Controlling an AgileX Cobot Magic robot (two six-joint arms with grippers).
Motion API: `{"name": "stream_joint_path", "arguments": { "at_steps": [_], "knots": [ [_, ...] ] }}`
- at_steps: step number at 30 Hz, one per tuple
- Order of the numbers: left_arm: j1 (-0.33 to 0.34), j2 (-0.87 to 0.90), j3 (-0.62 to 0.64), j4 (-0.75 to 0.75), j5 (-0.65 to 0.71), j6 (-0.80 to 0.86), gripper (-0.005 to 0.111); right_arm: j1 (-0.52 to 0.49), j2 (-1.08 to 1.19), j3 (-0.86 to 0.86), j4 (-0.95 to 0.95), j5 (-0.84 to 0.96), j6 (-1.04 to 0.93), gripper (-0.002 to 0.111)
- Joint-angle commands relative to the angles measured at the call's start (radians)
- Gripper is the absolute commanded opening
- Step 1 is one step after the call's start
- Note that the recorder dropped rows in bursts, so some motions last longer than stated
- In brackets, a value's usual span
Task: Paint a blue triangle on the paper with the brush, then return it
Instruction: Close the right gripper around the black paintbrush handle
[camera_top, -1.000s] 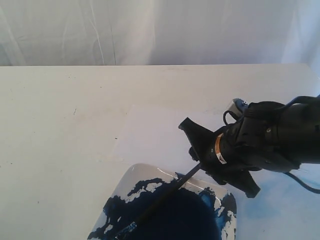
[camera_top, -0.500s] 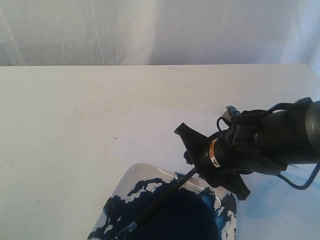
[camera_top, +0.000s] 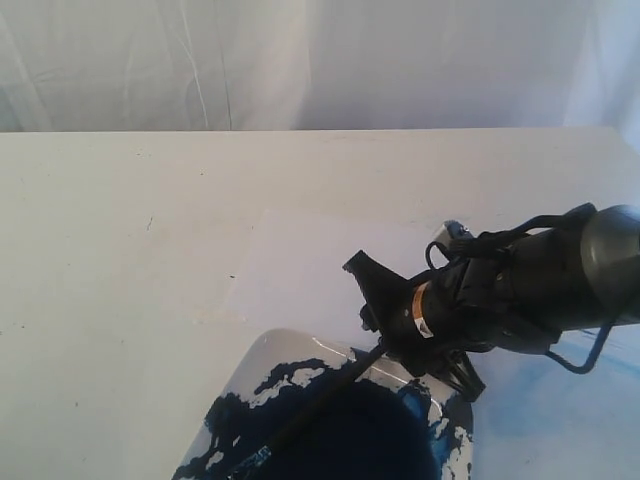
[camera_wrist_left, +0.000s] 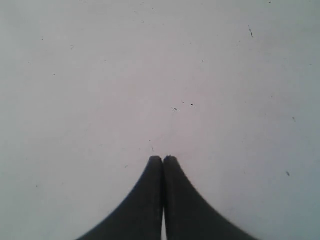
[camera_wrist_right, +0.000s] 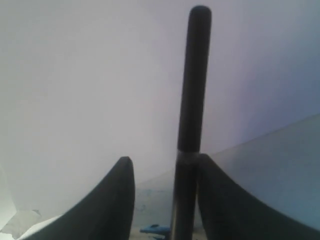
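Raised oblique overview, two close wrist views

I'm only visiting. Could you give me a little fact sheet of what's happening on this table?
brush: tip in the blue paint of the paint tray, handle over its rim
right tool: open, fingers on either side of the brush handle
left tool: shut, above the table
paper: blank where visible
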Motion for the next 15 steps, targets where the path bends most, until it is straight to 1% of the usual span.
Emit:
{"name": "stream_joint_path", "arguments": {
  "at_steps": [1, 15],
  "knots": [
    [-0.002, -0.004, 0.004, -0.002, 0.002, -0.006, 0.0, -0.008, 0.007, 0.006, -0.004, -0.008, -0.002, 0.039],
    [-0.002, -0.004, 0.004, -0.002, 0.002, -0.006, 0.0, -0.008, 0.007, -0.015, -0.003, 0.017, 0.011, 0.038]
  ]
}}
